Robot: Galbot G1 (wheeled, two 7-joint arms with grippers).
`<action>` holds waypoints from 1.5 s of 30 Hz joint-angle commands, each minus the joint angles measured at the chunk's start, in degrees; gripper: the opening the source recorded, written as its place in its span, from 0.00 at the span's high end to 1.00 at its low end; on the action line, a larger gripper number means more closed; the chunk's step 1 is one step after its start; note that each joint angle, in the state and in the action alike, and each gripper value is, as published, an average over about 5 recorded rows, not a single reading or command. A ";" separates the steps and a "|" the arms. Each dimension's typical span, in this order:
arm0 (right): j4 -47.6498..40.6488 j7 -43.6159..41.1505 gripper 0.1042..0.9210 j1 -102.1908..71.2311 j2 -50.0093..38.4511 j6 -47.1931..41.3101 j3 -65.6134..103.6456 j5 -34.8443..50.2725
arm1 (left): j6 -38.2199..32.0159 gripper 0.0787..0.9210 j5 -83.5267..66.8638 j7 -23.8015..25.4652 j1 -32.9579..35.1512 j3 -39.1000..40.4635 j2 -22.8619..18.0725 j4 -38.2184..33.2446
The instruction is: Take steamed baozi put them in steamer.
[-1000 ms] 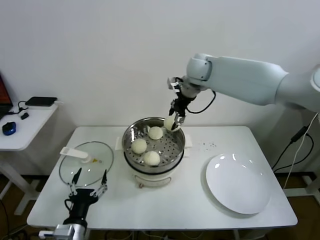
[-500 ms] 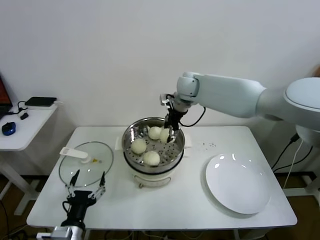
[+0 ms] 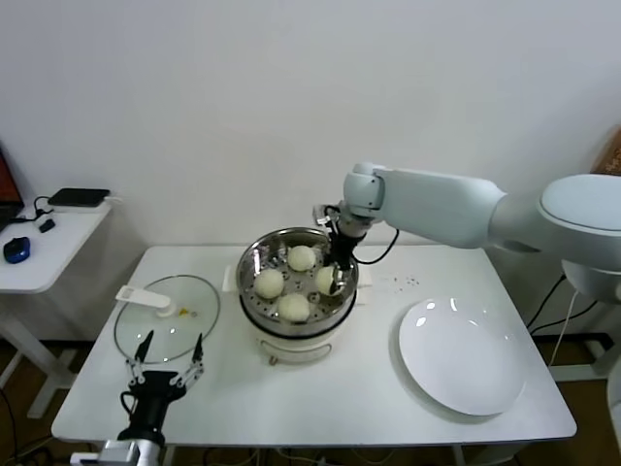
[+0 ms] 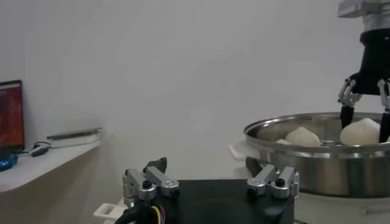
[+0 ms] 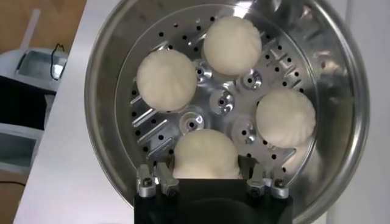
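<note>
holding: i see the right gripper [image 3: 335, 275] down inside the steamer [image 3: 254, 291], clamped around the fourth baozi [image 5: 206, 154]
other three baozi [image 5: 166, 71]: on its perforated floor
left gripper [image 3: 167, 357]: fingers spread, near counter [image 3: 320, 388] front edge

4 white baozi [image 3: 294, 307], shiny steel perforated steamer [image 3: 254, 264], white plate [image 3: 464, 356]
</note>
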 commanded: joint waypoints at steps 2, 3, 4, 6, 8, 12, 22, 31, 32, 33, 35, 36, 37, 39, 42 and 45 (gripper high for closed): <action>-0.87 0.06 0.29 -1.95 0.32 0.16 0.63 -2.16 | 0.03 0.12 -0.02 -0.01 -0.03 0.06 -0.09 0.14; -0.97 0.05 0.29 -2.01 0.37 0.18 0.66 -2.25 | 0.04 0.12 0.00 -0.01 -0.07 0.08 -0.11 0.14; -1.03 0.04 0.29 -2.10 0.40 0.22 0.71 -2.41 | 0.06 0.12 0.01 -0.01 -0.10 0.11 -0.14 0.14; -1.18 0.06 0.29 -2.29 0.45 0.29 0.82 -2.69 | 0.09 0.12 0.06 -0.01 -0.16 0.17 -0.23 0.13; -1.34 0.08 0.29 -2.43 0.46 0.36 0.99 -2.87 | 0.09 0.12 0.07 0.00 -0.15 0.23 -0.28 0.16; -1.48 -0.03 0.24 -2.20 0.48 0.39 1.23 -2.68 | 0.09 0.12 0.07 0.00 -0.20 0.27 -0.21 0.30; -1.37 -1.10 0.12 0.51 0.29 0.39 2.40 1.26 | 0.17 0.12 0.22 0.01 -0.28 0.38 -0.22 0.22; 4.78 0.15 0.12 4.30 -7.17 0.42 5.15 5.01 | 0.34 0.12 0.50 0.04 -0.33 0.55 -0.23 -0.21; 5.77 1.00 0.12 4.32 -8.78 0.55 5.98 4.87 | 0.35 0.12 0.59 0.05 -0.32 0.60 -0.24 -0.26; 6.99 2.19 0.12 4.09 -10.74 0.66 7.24 4.63 | 0.36 0.12 0.66 0.05 -0.31 0.68 -0.24 -0.32; 9.39 4.66 0.12 3.35 -14.37 0.69 9.50 4.64 | 0.40 0.12 0.83 0.05 -0.27 0.87 -0.26 -0.44; 10.74 5.89 0.12 2.77 -16.45 0.69 10.84 4.47 | 0.42 0.12 0.96 0.04 -0.26 1.02 -0.27 -0.51; 11.99 6.99 0.12 2.09 -18.42 0.67 12.26 4.28 | 0.45 0.12 1.11 0.04 -0.24 1.17 -0.31 -0.57; 14.29 8.89 0.12 0.45 -22.30 1.00 15.17 3.31 | 0.56 0.12 1.37 0.03 -0.23 1.46 -0.43 -0.81; 18.11 11.94 0.12 -3.59 -28.21 1.68 22.17 1.32 | 0.76 0.12 1.64 0.01 -0.19 1.71 -0.71 -1.28; 21.63 15.32 0.12 -10.39 -33.64 2.14 30.85 -0.23 | 0.89 0.12 1.88 -0.13 -0.16 1.93 -0.99 -1.55</action>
